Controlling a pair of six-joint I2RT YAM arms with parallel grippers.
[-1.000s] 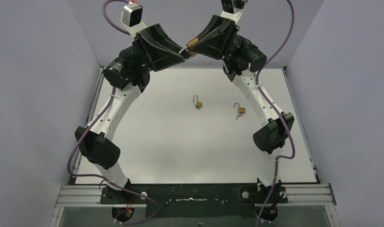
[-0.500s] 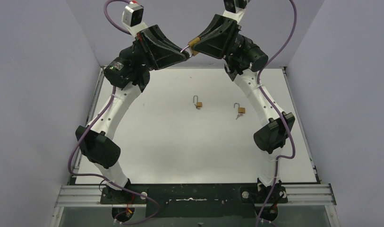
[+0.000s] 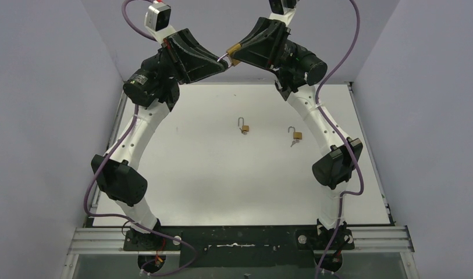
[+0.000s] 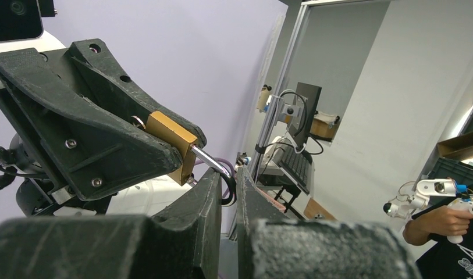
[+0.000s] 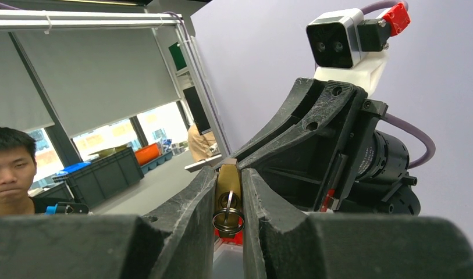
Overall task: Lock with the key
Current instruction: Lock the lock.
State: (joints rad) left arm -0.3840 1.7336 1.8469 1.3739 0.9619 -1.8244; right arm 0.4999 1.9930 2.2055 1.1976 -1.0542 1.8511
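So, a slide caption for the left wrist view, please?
Right end effector holds brass padlock; left end effector pinches its shackle.

Padlock [image 4: 171, 139]: brass-gold body, silver shackle [image 4: 213, 164]; arms [image 3: 142, 131] white, cables [image 3: 359, 26] purple, table [image 3: 210, 174] white, walls [image 3: 47, 87] pale lilac.
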